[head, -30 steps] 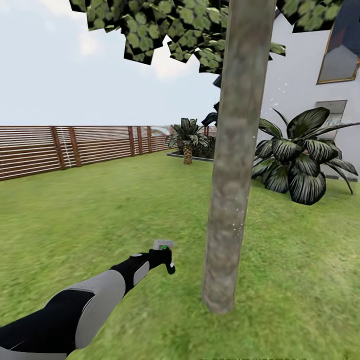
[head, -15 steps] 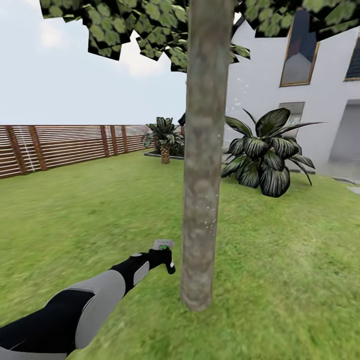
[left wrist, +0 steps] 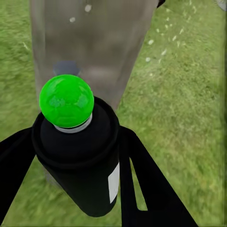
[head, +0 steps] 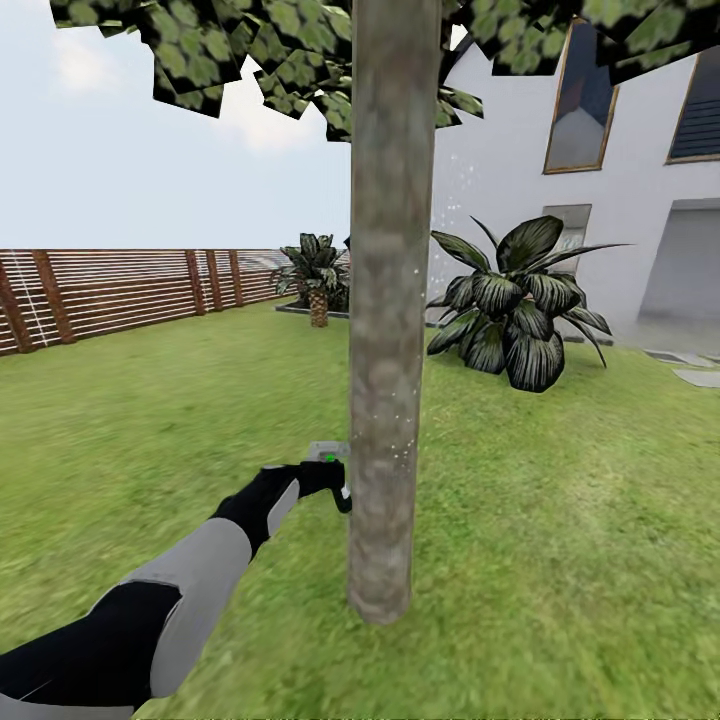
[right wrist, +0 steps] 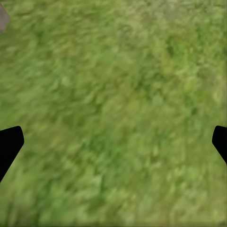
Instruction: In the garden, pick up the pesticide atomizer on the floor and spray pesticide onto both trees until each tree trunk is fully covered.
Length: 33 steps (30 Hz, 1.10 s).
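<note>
Beside the tree trunk (head: pixel 388 330): left tool (head: pixel 325 482) clamped on the upright pesticide atomizer (left wrist: pixel 78 151), nozzle facing the bark close ahead. Right tool (right wrist: pixel 113 142) spread apart, empty, over lawn (right wrist: pixel 118 85).

The tree trunk (head: pixel 385 320) stood dead ahead of the left gripper (head: pixel 335 478), which held the pesticide atomizer (left wrist: pixel 80 156) just beside the bark, with almost no gap between them. Open lawn (head: pixel 150 420) lay wide to the left, running back to the wooden fence (head: pixel 120 290). To the right the grass was free up to a broad-leaved plant (head: pixel 515 305) by the house wall (head: pixel 500 170). The right gripper (right wrist: pixel 113 137) hung spread wide over bare grass. Leaves (head: pixel 260 60) hung low overhead.
</note>
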### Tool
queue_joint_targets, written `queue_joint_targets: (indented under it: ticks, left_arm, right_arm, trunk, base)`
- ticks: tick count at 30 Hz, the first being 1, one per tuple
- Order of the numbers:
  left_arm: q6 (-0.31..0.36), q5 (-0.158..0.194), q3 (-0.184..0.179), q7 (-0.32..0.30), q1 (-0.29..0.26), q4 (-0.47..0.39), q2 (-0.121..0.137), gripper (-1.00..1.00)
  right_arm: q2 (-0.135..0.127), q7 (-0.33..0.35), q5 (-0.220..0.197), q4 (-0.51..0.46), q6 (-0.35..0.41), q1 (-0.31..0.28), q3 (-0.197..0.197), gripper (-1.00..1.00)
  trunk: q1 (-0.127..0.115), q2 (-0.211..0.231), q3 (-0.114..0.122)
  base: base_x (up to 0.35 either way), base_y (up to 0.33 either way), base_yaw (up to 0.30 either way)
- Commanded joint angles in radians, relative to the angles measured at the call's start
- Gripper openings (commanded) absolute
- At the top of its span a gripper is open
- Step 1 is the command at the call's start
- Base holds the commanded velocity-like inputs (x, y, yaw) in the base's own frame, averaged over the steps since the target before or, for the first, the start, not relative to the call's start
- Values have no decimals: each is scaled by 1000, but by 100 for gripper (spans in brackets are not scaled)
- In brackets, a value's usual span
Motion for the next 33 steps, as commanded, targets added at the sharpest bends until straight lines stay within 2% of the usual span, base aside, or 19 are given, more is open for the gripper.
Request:
queue_joint_targets:
  ticks: [1,6,9,10,12,13,15,17,21,30,33]
  left_arm:
    - [13,5,-1,0,-1,4,0,-100]
    - [-32,4,-1,0,0,33,0,-100]
    - [-30,5,-11,-2,0,18,0,-100]
    - [0,6,-15,-3,0,-36,0,-100]
    - [141,8,-18,-3,0,-163,0,-100]
    - [182,8,-18,-3,0,-195,0,-100]
    - [316,8,-21,-2,0,-340,0,-100]
    - [356,9,-20,-3,0,-413,0,-100]
    - [379,11,-13,-4,0,-488,0,-100]
    - [386,12,-18,-3,0,-483,0,-100]
    - [404,12,-23,-3,-1,-524,0,-100]
  right_arm:
    - [0,4,-4,4,-9,-2,-6,100]
    - [0,4,-4,4,-9,-2,-6,100]
    - [0,4,-4,4,-8,-2,-6,100]
    - [0,4,-4,4,-8,-2,-6,100]
    - [0,4,-3,4,-8,-2,-6,100]
    - [0,4,-3,4,-8,-2,-6,100]
    - [0,3,-3,4,-8,-2,-5,100]
    - [0,3,-3,4,-8,-2,-6,100]
    - [0,2,-3,4,-8,-2,-7,100]
    - [0,2,-3,4,-8,-2,-7,100]
    - [0,2,-3,4,-8,-2,-7,100]
  trunk:
    - [0,-1,-1]
    - [0,-1,-1]
    - [0,-1,-1]
    - [0,-1,-1]
    - [0,-1,-1]
    - [0,-1,-1]
    - [0,-1,-1]
    - [0,-1,-1]
    - [0,-1,-1]
    - [0,-1,-1]
    - [0,-1,-1]
  base:
    - [-133,-75,0]
    - [-120,-75,0]
    - [-20,-13,0]
    - [-7,-5,0]
    - [-4,-2,0]
    - [-2,-2,0]
    - [-1,0,0]
    - [0,0,0]
    - [0,0,0]
    - [-105,-48,0]
    - [-10,-5,0]
